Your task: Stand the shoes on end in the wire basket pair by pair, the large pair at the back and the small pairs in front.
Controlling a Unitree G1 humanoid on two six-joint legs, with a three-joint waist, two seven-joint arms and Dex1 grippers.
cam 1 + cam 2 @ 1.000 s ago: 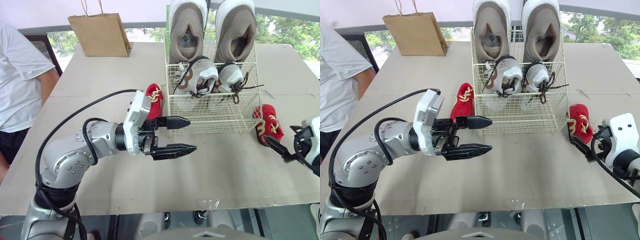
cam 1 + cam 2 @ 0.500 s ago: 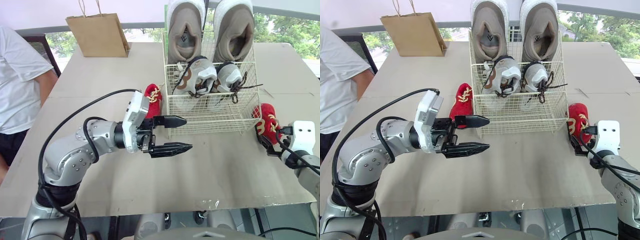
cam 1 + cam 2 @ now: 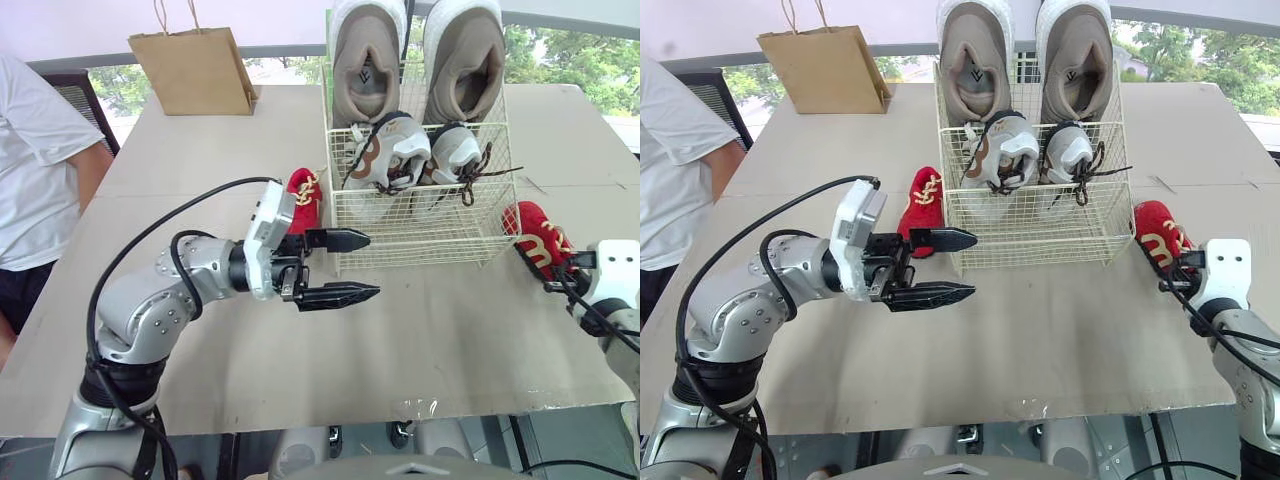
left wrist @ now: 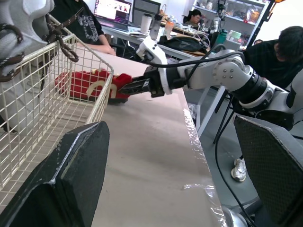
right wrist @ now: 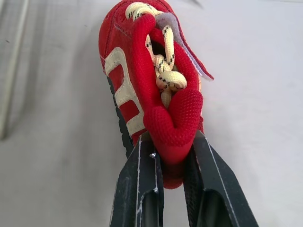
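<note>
The wire basket (image 3: 420, 235) holds a large taupe pair (image 3: 365, 60) standing at the back and a small grey pair (image 3: 388, 150) in front. One small red shoe (image 3: 305, 198) lies on the table against the basket's left side. The other red shoe (image 5: 151, 85) lies right of the basket, and my right gripper (image 5: 173, 153) is shut on its heel; the left wrist view shows this grip on the shoe (image 4: 87, 84) too. My left gripper (image 3: 373, 264) hangs open in front of the basket's left corner, holding nothing.
A brown paper bag (image 3: 193, 70) stands at the table's far left. A person in a white shirt (image 3: 35, 170) is beside the left edge. Bare tabletop (image 3: 440, 330) lies in front of the basket.
My right gripper has shut on the heel of the right-hand red shoe, which has shifted slightly. The left gripper has stayed open and has barely moved.
</note>
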